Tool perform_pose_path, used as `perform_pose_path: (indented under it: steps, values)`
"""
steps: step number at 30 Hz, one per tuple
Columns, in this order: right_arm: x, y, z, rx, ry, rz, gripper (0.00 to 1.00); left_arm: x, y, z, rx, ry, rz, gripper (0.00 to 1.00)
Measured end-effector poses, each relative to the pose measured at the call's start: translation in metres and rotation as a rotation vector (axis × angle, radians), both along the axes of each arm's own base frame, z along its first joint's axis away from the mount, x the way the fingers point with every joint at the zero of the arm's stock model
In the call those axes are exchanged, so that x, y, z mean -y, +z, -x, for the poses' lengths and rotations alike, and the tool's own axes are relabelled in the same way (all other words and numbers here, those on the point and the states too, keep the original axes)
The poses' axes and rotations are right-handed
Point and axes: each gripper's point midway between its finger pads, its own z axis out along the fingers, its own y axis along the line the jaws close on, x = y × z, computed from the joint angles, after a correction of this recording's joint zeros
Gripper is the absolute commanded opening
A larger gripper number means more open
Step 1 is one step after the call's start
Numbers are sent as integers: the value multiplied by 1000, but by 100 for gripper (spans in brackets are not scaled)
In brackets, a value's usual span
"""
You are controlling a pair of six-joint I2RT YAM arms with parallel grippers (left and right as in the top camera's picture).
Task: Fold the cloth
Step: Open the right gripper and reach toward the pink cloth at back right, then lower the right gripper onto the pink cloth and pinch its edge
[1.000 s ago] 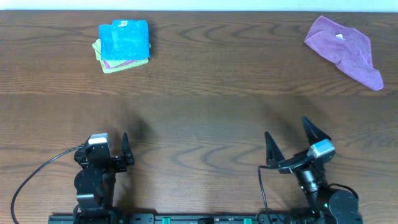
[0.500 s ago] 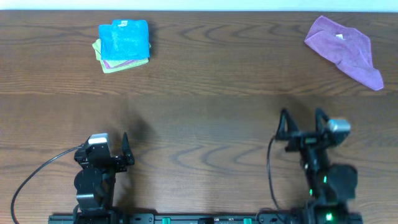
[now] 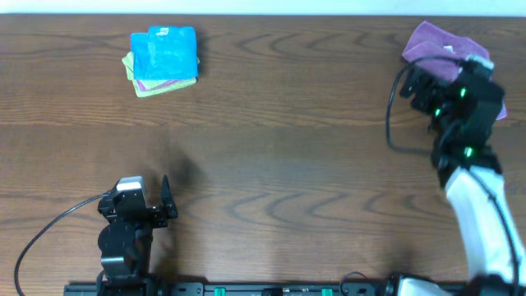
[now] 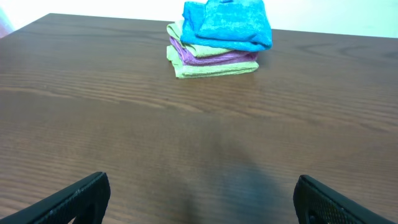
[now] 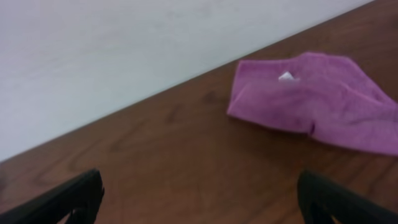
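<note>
A crumpled purple cloth [image 3: 437,41] lies at the far right of the table, partly hidden by my right arm in the overhead view. In the right wrist view the cloth [image 5: 317,102] lies ahead and to the right, with a small white tag on top. My right gripper [image 3: 431,86] is open and empty, raised just short of the cloth; its fingertips frame bare wood [image 5: 199,202]. My left gripper [image 3: 164,201] is open and empty at the near left, raised above the table [image 4: 199,199].
A stack of folded cloths, blue on purple on green [image 3: 164,62], sits at the far left; it also shows in the left wrist view [image 4: 221,37]. The wooden table [image 3: 271,140] spans the view. A white wall [image 5: 124,50] stands behind the far edge.
My right arm has swung from the near right edge out across the table to the purple cloth at the far right. The left arm has not moved.
</note>
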Motion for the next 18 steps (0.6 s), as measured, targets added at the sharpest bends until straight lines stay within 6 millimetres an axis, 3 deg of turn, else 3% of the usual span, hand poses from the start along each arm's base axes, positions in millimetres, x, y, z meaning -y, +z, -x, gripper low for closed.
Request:
perform_pose_path:
  steps: [4, 11, 18]
  values:
    - [22, -5, -26, -85, -14, -2, 99, 0, 0, 0, 1, 0, 0, 95]
    - [50, -11, -47, -244, -4, 32, 99, 0, 0, 0, 1, 0, 0, 95]
    - [96, -24, -61, -411, -50, 128, 99, 0, 0, 0, 1, 0, 0, 95]
